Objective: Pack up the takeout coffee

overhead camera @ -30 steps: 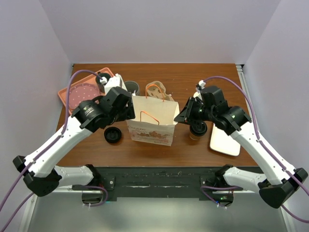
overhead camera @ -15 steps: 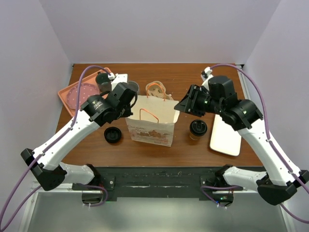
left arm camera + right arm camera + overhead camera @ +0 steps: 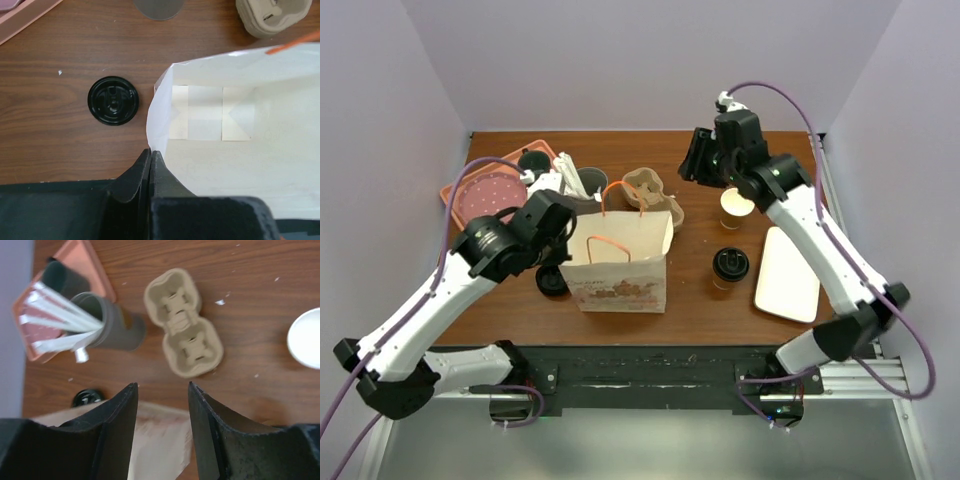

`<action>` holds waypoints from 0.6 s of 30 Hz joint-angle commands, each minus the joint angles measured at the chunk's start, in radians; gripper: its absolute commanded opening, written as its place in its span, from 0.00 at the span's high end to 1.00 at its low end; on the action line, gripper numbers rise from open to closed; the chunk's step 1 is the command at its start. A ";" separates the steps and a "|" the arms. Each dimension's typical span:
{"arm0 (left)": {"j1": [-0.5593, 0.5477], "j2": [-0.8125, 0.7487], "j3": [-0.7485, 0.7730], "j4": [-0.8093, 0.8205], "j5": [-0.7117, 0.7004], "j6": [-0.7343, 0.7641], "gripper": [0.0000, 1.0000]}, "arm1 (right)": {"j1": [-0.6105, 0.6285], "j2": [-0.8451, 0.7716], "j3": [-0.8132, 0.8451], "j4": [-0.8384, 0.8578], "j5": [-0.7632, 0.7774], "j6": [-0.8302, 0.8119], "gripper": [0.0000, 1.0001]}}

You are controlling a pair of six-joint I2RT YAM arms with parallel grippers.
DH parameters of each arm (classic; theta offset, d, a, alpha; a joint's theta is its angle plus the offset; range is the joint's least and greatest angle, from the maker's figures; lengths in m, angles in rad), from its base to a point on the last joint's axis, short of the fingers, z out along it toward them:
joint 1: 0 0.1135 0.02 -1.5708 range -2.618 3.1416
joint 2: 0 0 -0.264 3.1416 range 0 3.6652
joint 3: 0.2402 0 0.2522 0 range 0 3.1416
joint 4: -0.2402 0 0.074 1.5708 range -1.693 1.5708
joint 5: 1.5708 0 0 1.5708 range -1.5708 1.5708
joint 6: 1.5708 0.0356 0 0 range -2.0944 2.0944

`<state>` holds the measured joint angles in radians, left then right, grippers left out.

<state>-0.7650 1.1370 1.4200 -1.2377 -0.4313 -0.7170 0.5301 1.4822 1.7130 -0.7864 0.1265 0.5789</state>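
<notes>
The left gripper is pinched tight on the rim of the bag (at the bag's 9 o'clock edge), with a loose lid just beyond it. The right gripper hangs high above the carrier, jaws apart and holding nothing. The lidded cup stands at the bag's 3 o'clock, and the open cup at that cup's 12 o'clock.
</notes>
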 commanded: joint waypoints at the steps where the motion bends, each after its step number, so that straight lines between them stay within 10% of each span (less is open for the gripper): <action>1: 0.006 -0.085 -0.035 -0.059 0.020 0.020 1.00 | -0.041 0.130 0.085 0.085 0.051 -0.145 0.50; 7: 0.006 -0.172 -0.099 -0.035 0.057 0.022 0.99 | -0.039 0.352 0.142 0.090 -0.019 -0.267 0.50; 11: 0.006 -0.155 -0.102 -0.051 0.086 0.010 0.68 | -0.036 0.481 0.224 0.096 -0.045 -0.315 0.50; 18: 0.006 -0.115 -0.058 -0.063 0.077 -0.033 0.52 | -0.032 0.641 0.324 0.110 -0.096 -0.336 0.51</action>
<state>-0.7647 1.0161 1.3273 -1.3010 -0.3611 -0.7197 0.4908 2.0991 1.9350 -0.7097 0.0685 0.2871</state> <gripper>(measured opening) 0.468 0.491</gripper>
